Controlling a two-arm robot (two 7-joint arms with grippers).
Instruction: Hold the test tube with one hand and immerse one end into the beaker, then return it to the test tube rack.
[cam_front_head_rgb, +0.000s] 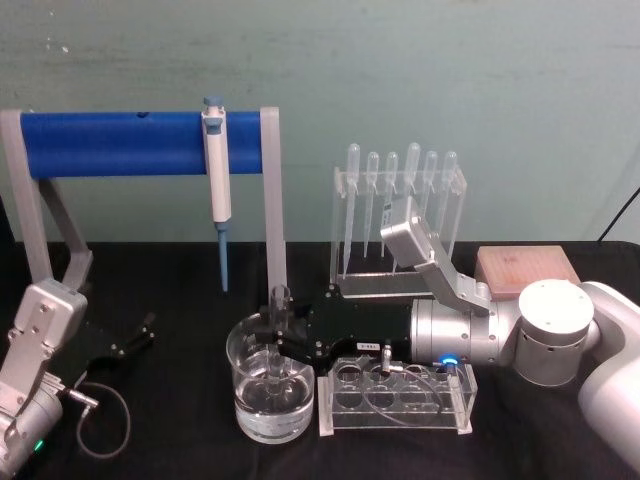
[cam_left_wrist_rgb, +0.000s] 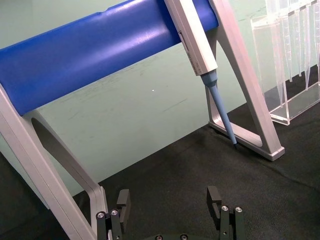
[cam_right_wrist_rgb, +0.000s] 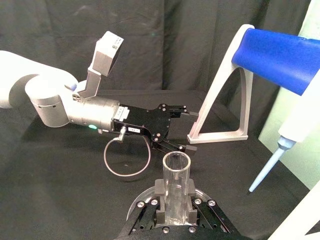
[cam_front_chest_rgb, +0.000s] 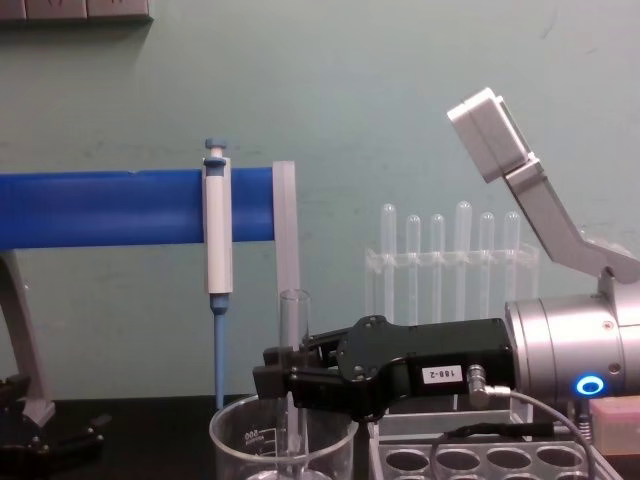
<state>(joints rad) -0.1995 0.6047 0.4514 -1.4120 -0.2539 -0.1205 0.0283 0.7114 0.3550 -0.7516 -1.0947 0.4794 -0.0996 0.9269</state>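
Test tube (cam_front_head_rgb: 279, 303) upright, pinched by right gripper (cam_front_head_rgb: 284, 340) fingers, lower end inside beaker (cam_front_head_rgb: 243, 375); rack (cam_front_head_rgb: 400, 417) just beside, micropipette (cam_front_head_rgb: 218, 190) hanging behind. Left gripper (cam_front_head_rgb: 135, 337) parked on desk (cam_front_head_rgb: 160, 430), leftward, fingers spread

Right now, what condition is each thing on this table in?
beaker: standing, clear liquid in its lower part
test tube: upright, gripped, lower end down inside the beaker
right gripper: shut on the test tube
left gripper: open, parked low at the left
test tube rack: visible holes empty
micropipette: hanging on the blue stand
pipettes: upright in the rear rack
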